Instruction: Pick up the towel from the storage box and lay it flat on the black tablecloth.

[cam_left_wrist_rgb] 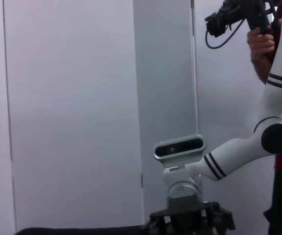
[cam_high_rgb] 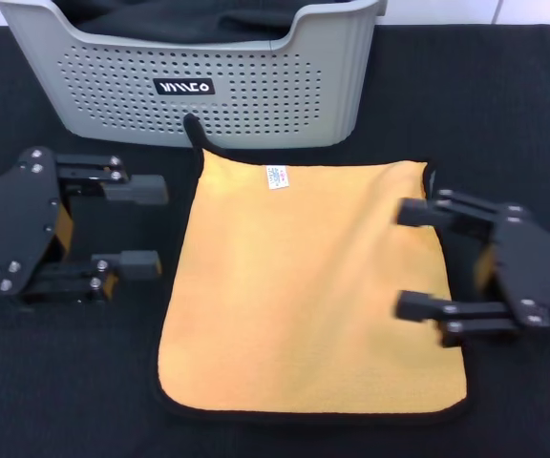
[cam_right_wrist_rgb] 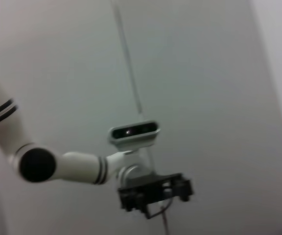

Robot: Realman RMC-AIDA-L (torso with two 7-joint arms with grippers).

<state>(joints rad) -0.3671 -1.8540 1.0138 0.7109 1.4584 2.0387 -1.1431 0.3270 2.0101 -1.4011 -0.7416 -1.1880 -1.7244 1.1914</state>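
Note:
The orange-yellow towel (cam_high_rgb: 308,286) lies spread flat on the black tablecloth (cam_high_rgb: 65,382), just in front of the storage box (cam_high_rgb: 199,72). Its black trim and small white label (cam_high_rgb: 277,177) show near the far edge. My left gripper (cam_high_rgb: 132,226) is open and empty, just left of the towel. My right gripper (cam_high_rgb: 411,260) is open and empty, its fingertips over the towel's right edge. The wrist views show walls and the other arm.
Dark bunched fabric (cam_high_rgb: 189,17) fills the storage box. In the left wrist view a person (cam_left_wrist_rgb: 278,98) holding a camera stands beyond the right arm (cam_left_wrist_rgb: 239,152). The right wrist view shows the left arm (cam_right_wrist_rgb: 82,166) against a wall.

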